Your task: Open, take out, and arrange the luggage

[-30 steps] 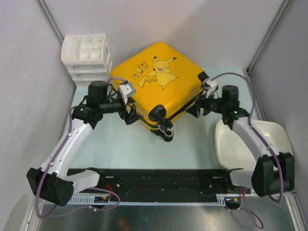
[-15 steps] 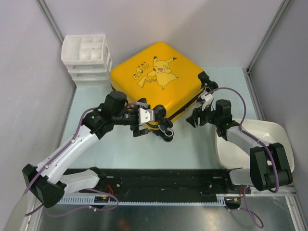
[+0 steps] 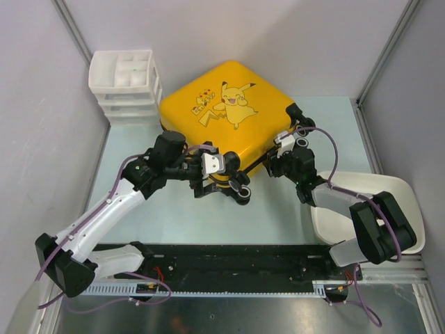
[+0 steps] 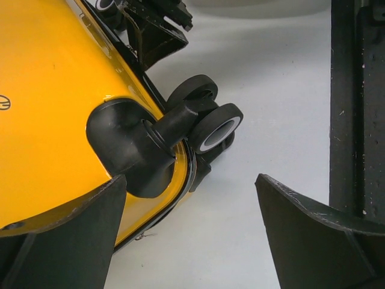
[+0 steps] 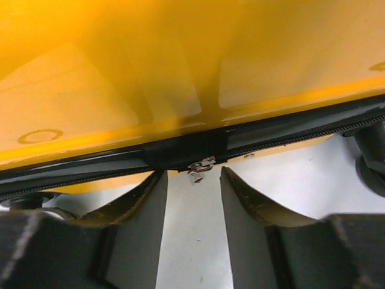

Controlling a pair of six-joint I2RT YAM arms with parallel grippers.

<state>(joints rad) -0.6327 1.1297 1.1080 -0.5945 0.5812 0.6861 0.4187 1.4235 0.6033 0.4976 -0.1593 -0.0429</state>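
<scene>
The luggage [image 3: 222,111], a yellow hard-shell suitcase with a Pikachu print, lies flat and closed on the table. My left gripper [image 3: 206,179] is open at its near corner. In the left wrist view [image 4: 189,241] one finger overlaps the yellow shell [image 4: 48,90], with the black double wheel [image 4: 210,123] just ahead. My right gripper [image 3: 272,165] is closing at the suitcase's right side. In the right wrist view [image 5: 192,180] the silver zipper pull [image 5: 198,171] hangs from the black zipper band right at the gap between the fingertips. I cannot tell if they touch it.
A white plastic drawer unit [image 3: 125,80] stands at the back left, against the suitcase. A white tub [image 3: 389,191] sits at the right, under my right arm. A black rail [image 3: 229,261] runs along the near edge. Walls close in on both sides.
My left arm swung from the suitcase's left edge round to its near corner by the wheel. My right gripper moved left and closer to the suitcase's side.
</scene>
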